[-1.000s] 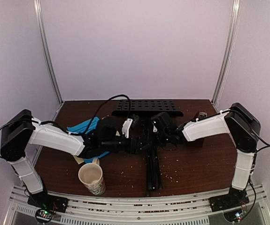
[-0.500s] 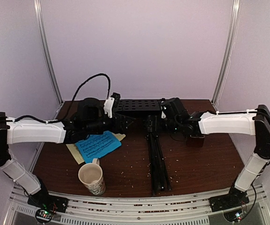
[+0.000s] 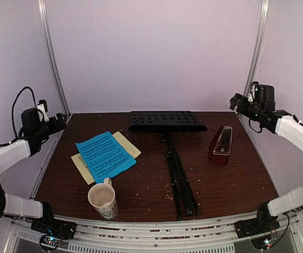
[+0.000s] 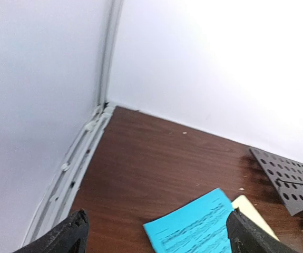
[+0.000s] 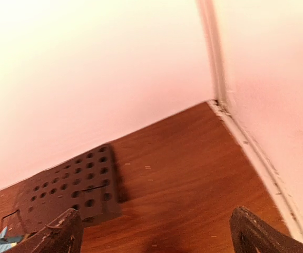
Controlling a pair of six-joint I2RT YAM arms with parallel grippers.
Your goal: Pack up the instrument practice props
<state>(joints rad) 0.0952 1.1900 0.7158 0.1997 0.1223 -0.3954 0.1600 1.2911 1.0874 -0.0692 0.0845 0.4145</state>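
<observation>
The black perforated music stand (image 3: 164, 121) lies flat at the middle back of the table, with its folded legs (image 3: 178, 176) running toward the near edge. A blue music sheet (image 3: 105, 156) rests on a pale yellow sheet (image 3: 127, 143) left of it. The red-brown metronome (image 3: 221, 146) stands upright to the right. My left gripper (image 3: 60, 122) hovers open at the far left edge, with nothing in it. My right gripper (image 3: 236, 101) is raised open at the far right back, also holding nothing. The left wrist view shows the blue sheet (image 4: 193, 229) and the stand's tray (image 4: 288, 179) beyond my open left gripper (image 4: 154, 240). In the right wrist view the tray (image 5: 69, 190) lies past my open right gripper (image 5: 156, 237).
A cream patterned mug (image 3: 103, 200) stands near the front left, just before the sheets. Pale walls and metal corner posts (image 3: 54, 58) close the table at back and sides. Small crumbs dot the brown tabletop (image 3: 230, 184).
Both arms have pulled back from the stand in the middle, out to the table's sides and upward, jaws opening wider. The sheets and stand now lie uncovered.
</observation>
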